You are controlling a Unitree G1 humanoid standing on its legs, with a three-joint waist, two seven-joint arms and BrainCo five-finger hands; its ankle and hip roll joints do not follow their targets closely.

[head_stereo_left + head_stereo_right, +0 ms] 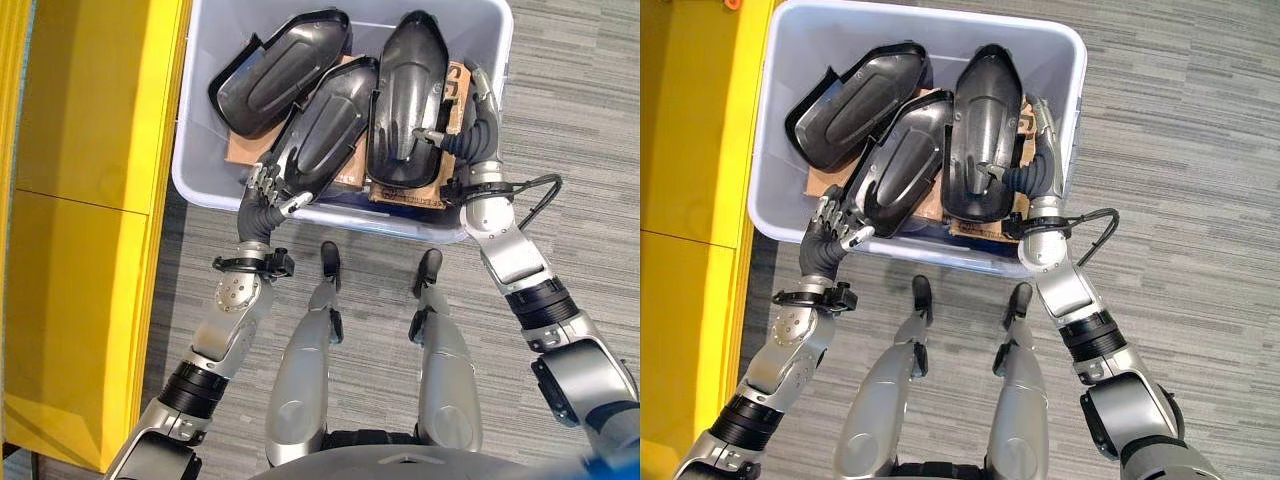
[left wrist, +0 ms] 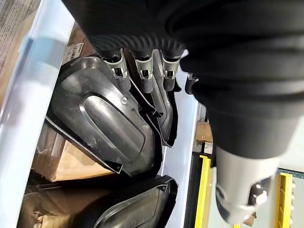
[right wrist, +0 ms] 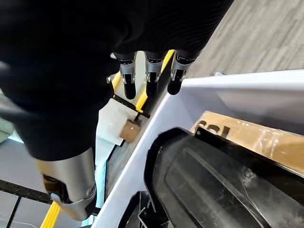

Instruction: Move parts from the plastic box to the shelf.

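While three black parts [image 1: 330,125] fill the plastic box [image 1: 480,40], both robot hands [image 1: 268,185] [image 1: 478,105] flank them, fingers straight.

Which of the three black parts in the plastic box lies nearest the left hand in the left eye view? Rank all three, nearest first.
1. Middle part: its near end lies right at the left hand.
2. Left part: farther back in the box, on the hand's side.
3. Right part: across the box, on the right side.
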